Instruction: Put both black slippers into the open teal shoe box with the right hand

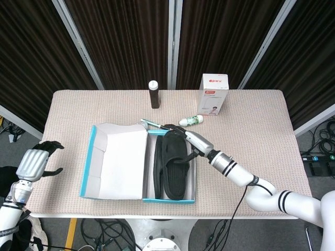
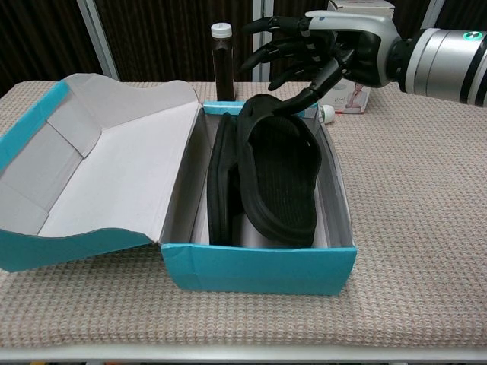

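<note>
The open teal shoe box [image 1: 168, 200] [image 2: 259, 270] sits at the table's front middle, its lid [image 1: 118, 162] folded out to the left. Both black slippers are inside. One slipper [image 1: 158, 167] [image 2: 221, 190] stands on its edge against the box's left wall. The other slipper [image 1: 177, 164] [image 2: 278, 179] lies nearly flat and leans on the first. My right hand [image 1: 188, 138] [image 2: 319, 53] hovers over the box's far end, fingers spread and holding nothing, with one fingertip close to the flat slipper's far rim. My left hand [image 1: 36, 162] hangs off the table's left edge, empty.
Behind the box stand a brown bottle [image 1: 153, 94] [image 2: 221, 61] and a white carton [image 1: 215, 94]. A small white bottle [image 1: 190, 121] [image 2: 326, 112] and a pen [image 1: 154, 124] lie just beyond the box's far wall.
</note>
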Tool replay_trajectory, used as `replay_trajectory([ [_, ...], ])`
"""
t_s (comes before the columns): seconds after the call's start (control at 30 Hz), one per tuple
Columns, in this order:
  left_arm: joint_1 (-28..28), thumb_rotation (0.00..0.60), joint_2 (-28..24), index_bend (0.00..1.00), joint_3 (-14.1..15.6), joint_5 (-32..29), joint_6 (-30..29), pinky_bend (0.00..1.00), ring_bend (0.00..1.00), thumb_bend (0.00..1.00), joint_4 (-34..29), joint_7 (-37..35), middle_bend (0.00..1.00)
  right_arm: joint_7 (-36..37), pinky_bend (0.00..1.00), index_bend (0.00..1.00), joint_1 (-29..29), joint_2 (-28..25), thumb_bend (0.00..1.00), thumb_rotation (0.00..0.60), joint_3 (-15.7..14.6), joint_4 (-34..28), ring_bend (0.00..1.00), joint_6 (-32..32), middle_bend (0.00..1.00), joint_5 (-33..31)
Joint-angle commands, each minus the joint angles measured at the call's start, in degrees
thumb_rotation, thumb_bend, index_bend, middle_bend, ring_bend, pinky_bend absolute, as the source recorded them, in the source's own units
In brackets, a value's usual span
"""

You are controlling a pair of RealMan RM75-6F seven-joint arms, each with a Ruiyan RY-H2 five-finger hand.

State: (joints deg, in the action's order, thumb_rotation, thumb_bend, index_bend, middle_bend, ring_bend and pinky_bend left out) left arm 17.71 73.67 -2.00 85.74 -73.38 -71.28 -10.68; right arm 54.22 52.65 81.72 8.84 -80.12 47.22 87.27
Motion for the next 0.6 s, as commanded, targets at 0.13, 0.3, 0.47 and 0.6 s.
replay_trajectory([
  [0.13, -0.03, 0.6, -0.16, 0.32, -0.01, -0.02, -0.04, 0.33, 0.22, 0.13, -0.13, -0.13, 0.26, -2.31, 0.24, 0.02, 0.38, 0.11, 0.02, 0.6, 0.01, -1.78, 0.05, -0.12, 0.22, -0.38],
  [0.3, -0.01, 0.6, -0.21, 0.32, 0.02, 0.09, -0.1, 0.33, 0.22, 0.13, -0.24, -0.31, 0.26, -7.07, 0.28, 0.02, -0.21, -1.71, 0.02, 0.6, 0.36, -4.9, 0.05, -0.14, 0.22, -2.37],
  [0.47, 0.16, 0.6, -0.36, 0.32, -0.06, 0.24, -0.11, 0.33, 0.22, 0.13, -0.64, -0.33, 0.26, -11.79, 0.3, 0.02, -0.87, -4.46, 0.02, 0.6, 1.1, -9.13, 0.07, -0.49, 0.22, -5.03],
  [0.6, 0.35, 0.6, -0.53, 0.32, -0.11, 0.36, -0.03, 0.33, 0.22, 0.13, -1.02, -0.12, 0.26, -14.3, 0.31, 0.02, -1.34, -5.63, 0.02, 0.6, 1.0, -11.47, 0.07, -1.5, 0.22, -7.04],
])
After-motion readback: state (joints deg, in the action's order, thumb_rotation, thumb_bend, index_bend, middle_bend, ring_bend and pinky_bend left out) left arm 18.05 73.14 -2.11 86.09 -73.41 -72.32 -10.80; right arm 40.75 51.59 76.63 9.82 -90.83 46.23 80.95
